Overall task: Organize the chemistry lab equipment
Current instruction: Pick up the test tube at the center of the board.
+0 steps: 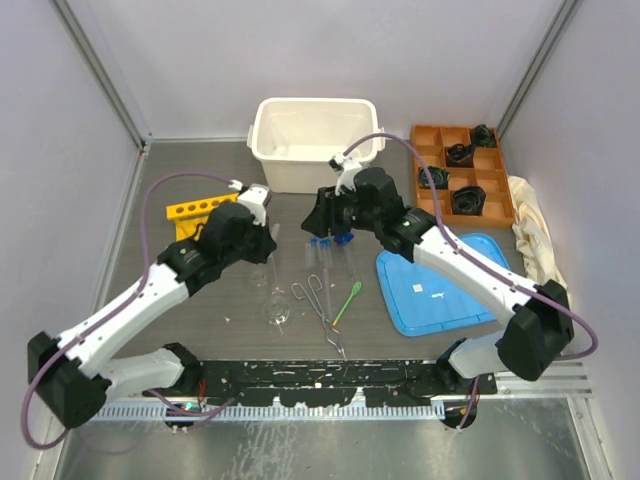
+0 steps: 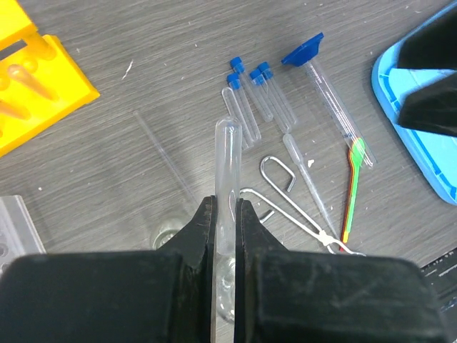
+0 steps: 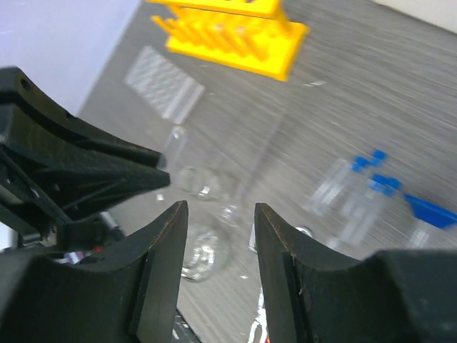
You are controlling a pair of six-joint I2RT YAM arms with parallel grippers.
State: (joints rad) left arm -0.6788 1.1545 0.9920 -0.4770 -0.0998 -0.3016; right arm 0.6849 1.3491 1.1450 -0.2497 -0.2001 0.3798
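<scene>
My left gripper is shut on a clear uncapped test tube that sticks out past its tips, held above the table. Beyond it lie several blue-capped test tubes, a blue-based cylinder, metal tongs and a green spatula. The yellow rack stands at the far left. My right gripper is open and holds nothing; it hangs near the blue-capped test tubes. A clear plastic rack lies near the yellow rack. From above, both grippers hover mid-table.
A white bin stands at the back centre. An orange compartment tray with black objects sits at the back right, a cream cloth beside it. A blue tray lies on the right under my right arm.
</scene>
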